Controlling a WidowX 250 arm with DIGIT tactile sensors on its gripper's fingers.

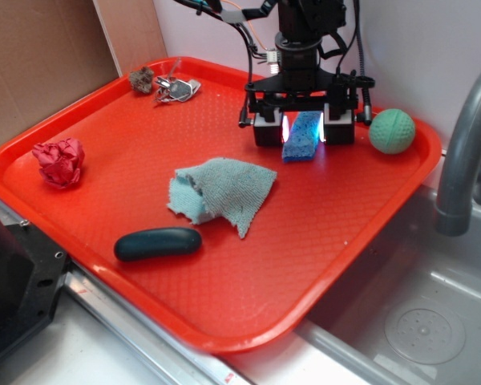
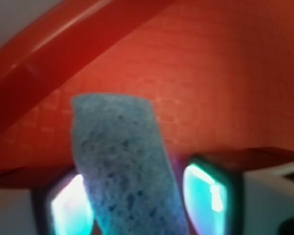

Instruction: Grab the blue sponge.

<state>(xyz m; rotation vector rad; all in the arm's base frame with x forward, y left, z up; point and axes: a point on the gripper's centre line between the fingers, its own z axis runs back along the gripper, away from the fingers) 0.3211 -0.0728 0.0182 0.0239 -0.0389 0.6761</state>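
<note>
One claw (image 1: 304, 130) apparently gripping blue sponge (image 1: 302, 136), near tray's (image 1: 224, 321) far rim, green ball (image 1: 391, 131) just right.

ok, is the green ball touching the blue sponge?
No. The green ball sits apart on the tray, right of the tool, which straddles the blue sponge.

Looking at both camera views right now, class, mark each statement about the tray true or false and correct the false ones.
1. The sponge sits between the gripper's fingers. True.
2. The ball lies on the cloth. False: it lies apart, by the tray's far corner.
3. The dark oval bar lies nearer the camera than the cloth. True.
4. The crumpled red paper touches the sponge. False: it lies far off, at the tray's left side.
5. The keys lie near the tray's back rim. True.
</note>
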